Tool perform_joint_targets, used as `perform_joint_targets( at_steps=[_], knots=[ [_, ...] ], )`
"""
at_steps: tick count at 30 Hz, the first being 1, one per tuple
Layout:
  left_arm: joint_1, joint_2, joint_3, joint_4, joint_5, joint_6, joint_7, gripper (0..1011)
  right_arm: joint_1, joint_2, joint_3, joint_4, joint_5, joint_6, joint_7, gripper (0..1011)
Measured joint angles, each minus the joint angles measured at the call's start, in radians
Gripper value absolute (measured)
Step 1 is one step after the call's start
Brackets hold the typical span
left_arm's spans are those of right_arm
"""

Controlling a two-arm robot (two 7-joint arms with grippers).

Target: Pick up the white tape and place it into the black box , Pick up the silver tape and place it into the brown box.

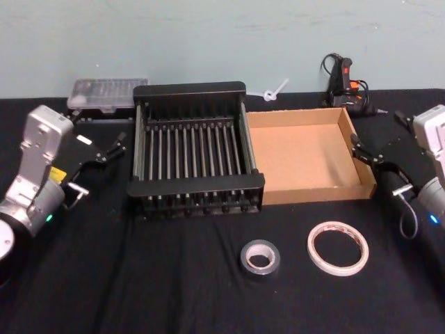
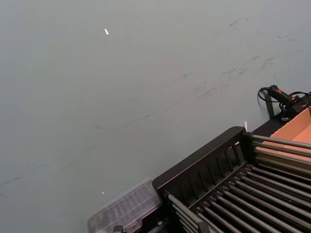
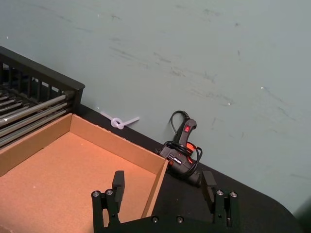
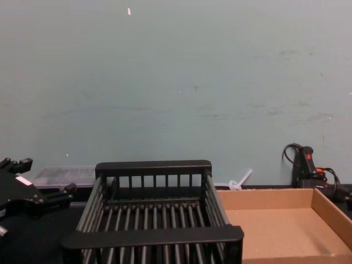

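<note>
Black cloth covers the table point(image 1: 83, 292), and on it, nearest the robot, lie the two rolls: the flat white tape point(image 1: 338, 248) with red marks on its top face, and just beside it the thick dark grey silver tape point(image 1: 259, 257). Both rest flat with the centre hole up, a pose that would suit a grasp from above across the ring wall.

Neither roll is held. The left gripper point(image 1: 106, 150) hovers beside the left wall of the black slatted plastic crate, the black box point(image 1: 195, 90), its jaws parted and empty. The right gripper point(image 1: 367, 154) hangs at the right edge of the shallow tan cardboard tray, the brown box point(image 1: 351, 142); the right wrist view shows its jaws point(image 3: 163, 187) spread wide with nothing between them, the tray's corner beneath.

Both tapes sit well apart from either set of jaws, on the robot's side of the two boxes, which stand empty and touching side by side. The task looks unstarted; the right arm seems better placed to reach the white roll.
</note>
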Motion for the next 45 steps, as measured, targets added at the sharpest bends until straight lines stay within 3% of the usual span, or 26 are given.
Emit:
perform_joint_targets(
  at_steps=[9, 15, 28, 45],
  knots=[
    [0.0, 0.0, 0.0, 0.0, 0.0, 0.0, 0.0, 1001, -0.031, 0.018, 0.031, -0.049, -0.006, 0.011, 0.033, 1002],
    [0.0, 0.0, 0.0, 0.0, 0.0, 0.0, 0.0, 1001, -0.064, 0.035, 0.057, -0.089, 0.018, 0.022, 0.064, 1002],
    [0.0, 0.0, 0.0, 0.0, 0.0, 0.0, 0.0, 1001, -0.179, 0.096, 0.13, -0.218, 0.12, 0.119, 0.159, 1003],
    [0.0, 0.0, 0.0, 0.0, 0.0, 0.0, 0.0, 1001, -0.287, 0.129, 0.16, -0.292, 0.163, 0.206, 0.258, 1002]
  ],
)
